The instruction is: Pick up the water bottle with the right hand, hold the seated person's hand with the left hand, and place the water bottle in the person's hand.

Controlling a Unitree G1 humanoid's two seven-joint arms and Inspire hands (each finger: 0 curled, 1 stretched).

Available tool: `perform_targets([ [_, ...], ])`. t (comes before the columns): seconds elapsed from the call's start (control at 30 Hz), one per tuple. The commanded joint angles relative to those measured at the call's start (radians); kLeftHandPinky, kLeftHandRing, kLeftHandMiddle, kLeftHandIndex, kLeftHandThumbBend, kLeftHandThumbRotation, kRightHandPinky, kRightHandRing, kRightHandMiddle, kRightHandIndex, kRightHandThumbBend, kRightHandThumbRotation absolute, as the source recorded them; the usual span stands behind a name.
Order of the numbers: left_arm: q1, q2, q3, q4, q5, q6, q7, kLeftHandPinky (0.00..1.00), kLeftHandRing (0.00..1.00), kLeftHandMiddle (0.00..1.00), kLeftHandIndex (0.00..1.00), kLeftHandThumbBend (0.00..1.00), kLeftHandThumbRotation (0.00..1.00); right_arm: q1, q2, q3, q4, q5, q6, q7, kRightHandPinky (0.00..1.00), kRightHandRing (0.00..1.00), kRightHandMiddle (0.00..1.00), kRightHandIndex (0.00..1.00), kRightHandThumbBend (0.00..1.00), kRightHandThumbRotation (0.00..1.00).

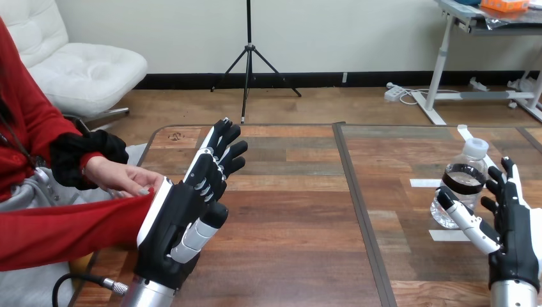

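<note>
**On the right side of the table, the water bottle (pixel 464 182) is about to be grabbed**

The bottle stands up straight on the wooden table (pixel 300 211). It has its white cap on and some water inside. Two white tape strips (pixel 425 183) lie flat near it.

The right hand (pixel 511 224) is just beside the bottle. Its thumb (pixel 470 222) reaches across the front of the bottle's low part. Its fingers (pixel 503 185) stand tall on the other side. They are wide and mostly straight, not wrapped round the bottle yet. I cannot tell if the thumb touches it.

Well apart from all this, at the left side, the left hand (pixel 182 208) is held up. Its fingers are straight and a little spread, and it holds nothing. The person's hand (pixel 121 174) is just beside its white back, with fingertips at its edge, maybe touching. No robot finger curls round it.

I think the job is at its first step, picking up the bottle. Next, the right hand needs to close snugly round the bottle and lift it straight up so it does not tip. The left hand needs to turn and curl softly round the person's hand.
</note>
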State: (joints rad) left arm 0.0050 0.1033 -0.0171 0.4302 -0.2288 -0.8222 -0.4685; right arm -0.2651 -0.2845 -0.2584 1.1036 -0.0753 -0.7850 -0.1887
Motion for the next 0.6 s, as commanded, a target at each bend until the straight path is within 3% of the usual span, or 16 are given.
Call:
perform_targets([
  [0.0,-0.021,0.005,0.01,-0.066,-0.019,0.001,-0.002,0.91,0.93,0.97,0.99,1.0,0.86,-0.096,-0.024,0.006,0.021,0.015,0.028,0.018,0.9,0.95,0.95,1.0,1.0,0.52],
  [0.27,-0.017,0.007,0.01,-0.077,-0.023,0.008,-0.004,0.91,0.93,0.97,1.0,1.0,0.86,-0.123,-0.04,0.016,0.057,0.005,0.076,0.014,0.9,0.95,0.96,1.0,1.0,0.53],
  [0.57,-0.014,0.005,0.011,-0.086,-0.033,0.013,-0.011,0.91,0.94,0.97,1.0,1.0,0.85,-0.157,-0.05,-0.002,0.099,0.036,0.119,0.051,0.92,0.97,0.96,1.0,1.0,0.54],
])
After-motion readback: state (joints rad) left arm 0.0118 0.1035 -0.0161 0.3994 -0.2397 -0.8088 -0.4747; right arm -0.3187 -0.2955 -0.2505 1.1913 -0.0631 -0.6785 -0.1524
